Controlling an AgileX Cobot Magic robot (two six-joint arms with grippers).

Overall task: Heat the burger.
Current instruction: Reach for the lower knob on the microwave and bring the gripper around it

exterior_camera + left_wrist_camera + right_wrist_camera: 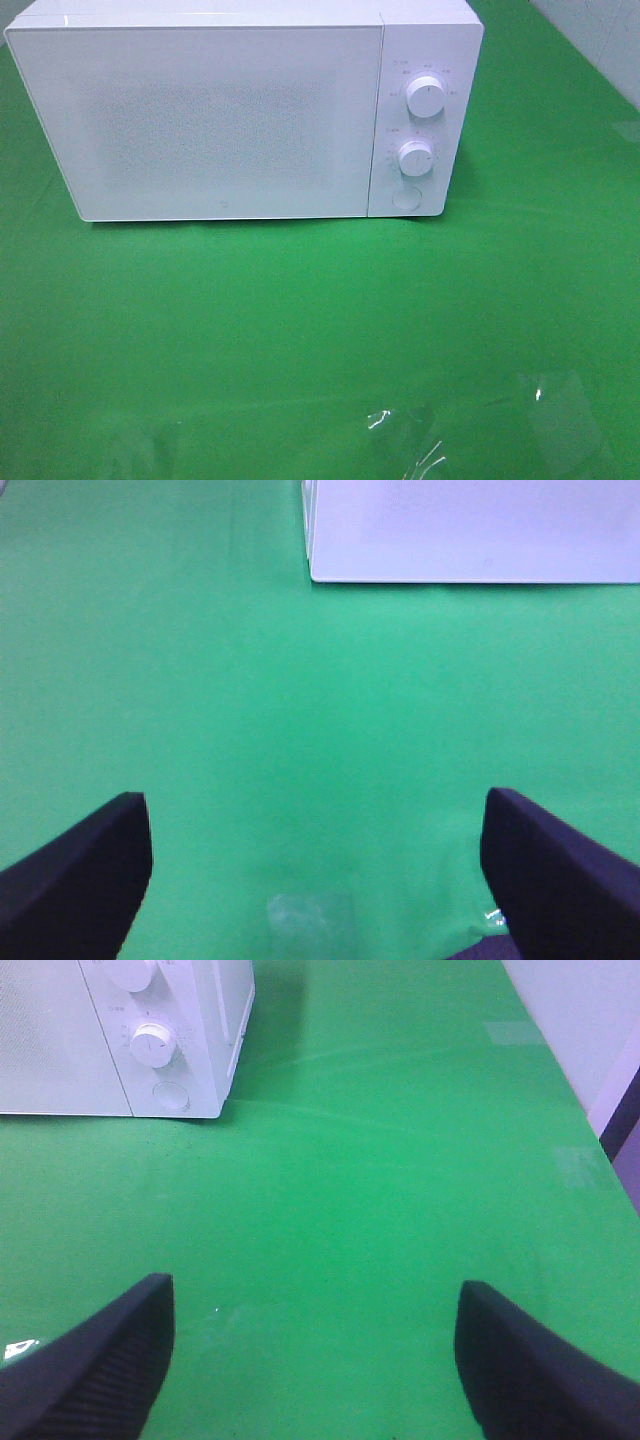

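**Table** (300, 340): green cover, with pieces of clear plastic film lying in front of the oven.

**Microwave** (210, 120): white, at the far side. Its face is turned toward the arms, which puts its controls within their reach.

**Door** (200, 120): shut flush. Its frosted panel hides the cavity.

**Burger:** not in view anywhere. Whether it sits behind the door cannot be told.

**Left gripper** (312, 810): jaws spread wide with nothing between them. It hangs over the cover, facing the microwave's left corner.

**Right gripper** (315, 1293): equally wide and empty, facing the control side. In my judgement both hang well back so the door has room to swing.

**Knobs:** upper (426, 98) and lower (414, 157). Their settings are too small to read.

**Button** (405, 197): under the knobs, probably the door release.
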